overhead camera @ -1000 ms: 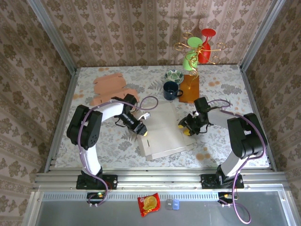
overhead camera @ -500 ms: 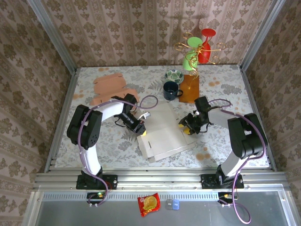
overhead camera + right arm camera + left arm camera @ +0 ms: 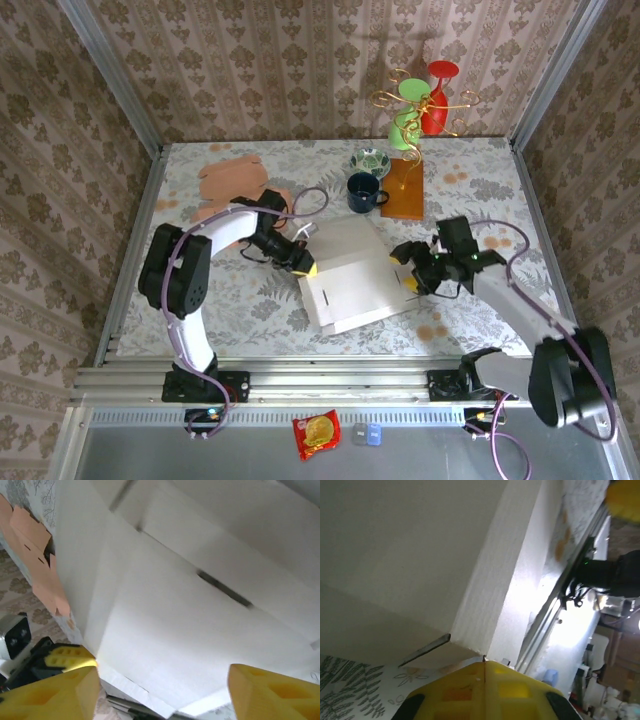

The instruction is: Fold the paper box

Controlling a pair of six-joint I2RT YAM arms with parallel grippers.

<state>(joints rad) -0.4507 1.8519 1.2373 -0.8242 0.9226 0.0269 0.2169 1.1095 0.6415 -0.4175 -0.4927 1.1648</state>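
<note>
L gripper point(image 3: 303, 266): fingers together, looks nipped on the left edge of the white box point(image 3: 350, 275), which lies btwn the two grippers with that edge raised. R gripper point(image 3: 408, 268): fingers apart at its right edge, holding nothing. Box = thin card, light, bends easily, prob. slides on the table point(image 3: 230, 300), so take it by edges/flaps near creases. Beyond it, bowl point(image 3: 370, 160) looks empty; mug point(image 3: 362, 192) too dark inside to tell.
</note>
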